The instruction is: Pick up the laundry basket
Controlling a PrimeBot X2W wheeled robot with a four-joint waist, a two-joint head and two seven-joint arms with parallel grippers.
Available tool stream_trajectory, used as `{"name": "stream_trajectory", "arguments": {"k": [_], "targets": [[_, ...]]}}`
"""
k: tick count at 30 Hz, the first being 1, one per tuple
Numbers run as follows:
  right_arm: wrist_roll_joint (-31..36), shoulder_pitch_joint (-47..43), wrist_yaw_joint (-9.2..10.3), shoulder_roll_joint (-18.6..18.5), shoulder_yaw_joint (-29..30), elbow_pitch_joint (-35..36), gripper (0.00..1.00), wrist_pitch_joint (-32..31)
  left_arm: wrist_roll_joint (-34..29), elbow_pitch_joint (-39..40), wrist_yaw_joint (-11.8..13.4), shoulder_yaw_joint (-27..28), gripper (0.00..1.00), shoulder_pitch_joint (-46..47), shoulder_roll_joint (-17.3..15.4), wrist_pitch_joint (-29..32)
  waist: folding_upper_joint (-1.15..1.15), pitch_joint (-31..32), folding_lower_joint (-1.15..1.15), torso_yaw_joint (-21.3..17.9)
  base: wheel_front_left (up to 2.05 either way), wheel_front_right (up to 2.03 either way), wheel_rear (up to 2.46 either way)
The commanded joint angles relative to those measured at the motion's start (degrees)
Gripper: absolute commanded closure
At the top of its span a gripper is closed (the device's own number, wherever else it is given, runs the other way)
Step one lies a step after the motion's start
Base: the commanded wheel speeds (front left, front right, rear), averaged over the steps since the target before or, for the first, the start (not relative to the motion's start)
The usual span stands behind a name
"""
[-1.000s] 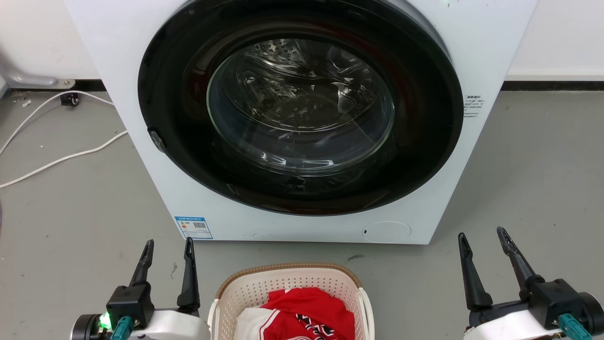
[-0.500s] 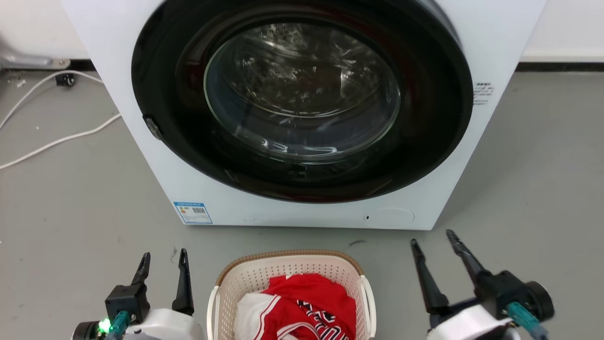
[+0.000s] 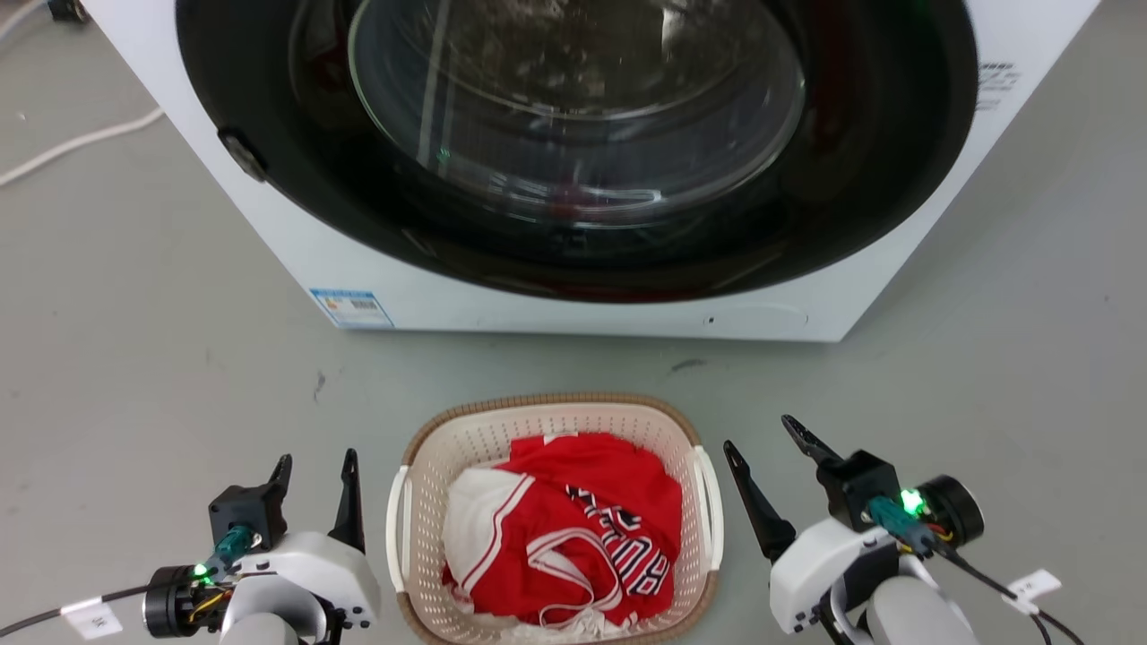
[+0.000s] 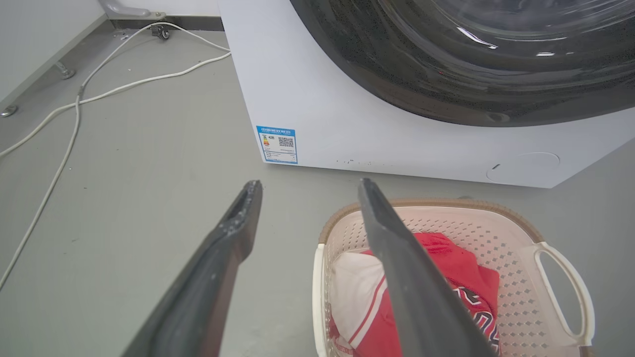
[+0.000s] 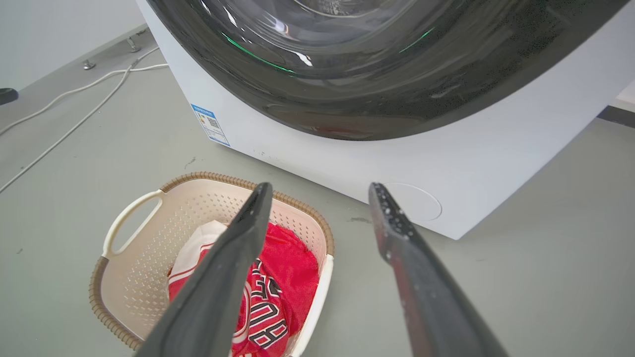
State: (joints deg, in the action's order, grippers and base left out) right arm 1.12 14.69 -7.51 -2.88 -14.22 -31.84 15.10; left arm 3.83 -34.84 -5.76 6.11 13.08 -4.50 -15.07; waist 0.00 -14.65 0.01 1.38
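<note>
The laundry basket [image 3: 466, 434], cream perforated plastic with a brown woven-look rim and white side handles, stands on the grey floor in front of the washing machine. Red and white clothing [image 3: 573, 528] lies inside it. My left gripper [image 3: 314, 461] is open, just left of the basket's left handle [image 3: 394, 524], apart from it. On the other side, my right gripper [image 3: 757, 432] is open beside the right handle [image 3: 712, 493], not touching. The left wrist view shows the basket [image 4: 516, 248] past the open fingers [image 4: 233, 228]. The right wrist view shows the basket [image 5: 149, 238] lower left of its fingers [image 5: 392, 223].
A white front-loading washing machine [image 3: 376, 269] with a large dark round door [image 3: 573, 143] stands right behind the basket. White cables [image 4: 74, 99] run across the floor at the far left. Grey floor [image 3: 134, 340] spreads on both sides of the basket.
The head camera has tilted down and closer, so the basket shows more fully. Both grippers have come in closer to the basket's sides, the right one markedly leftward.
</note>
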Motion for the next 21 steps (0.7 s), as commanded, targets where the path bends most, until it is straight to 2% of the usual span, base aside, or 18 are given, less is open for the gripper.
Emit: {"name": "stream_trajectory", "arguments": {"k": [1,3,10,21], "targets": [[0.4,1.2,0.04,-0.2,-0.1,-0.2,0.0,0.1,-0.1,-0.3,-0.2,0.1,0.0,0.6,0.0,-0.2,0.0,-2.2,-0.01,0.1,0.0,0.0,0.0],[0.3,4.3,0.04,-0.7,-1.4,-5.4,0.0,0.1,-0.1,-4.7,-0.4,0.2,0.0,3.3,-0.9,-0.2,0.0,-4.8,-0.01,0.0,0.0,0.0,0.0],[-1.6,12.0,0.04,-1.6,-4.9,-14.9,0.0,0.1,-0.2,-12.9,-0.8,-0.2,0.0,8.8,-2.0,-0.2,0.0,-11.4,-0.01,-0.3,0.0,0.0,0.0],[-5.3,21.2,0.04,-2.0,-10.4,-26.1,0.0,0.1,-0.1,-23.5,-1.4,-2.7,0.0,17.0,-2.2,-0.2,0.0,-20.0,-0.01,0.3,0.0,0.0,0.0]]}}
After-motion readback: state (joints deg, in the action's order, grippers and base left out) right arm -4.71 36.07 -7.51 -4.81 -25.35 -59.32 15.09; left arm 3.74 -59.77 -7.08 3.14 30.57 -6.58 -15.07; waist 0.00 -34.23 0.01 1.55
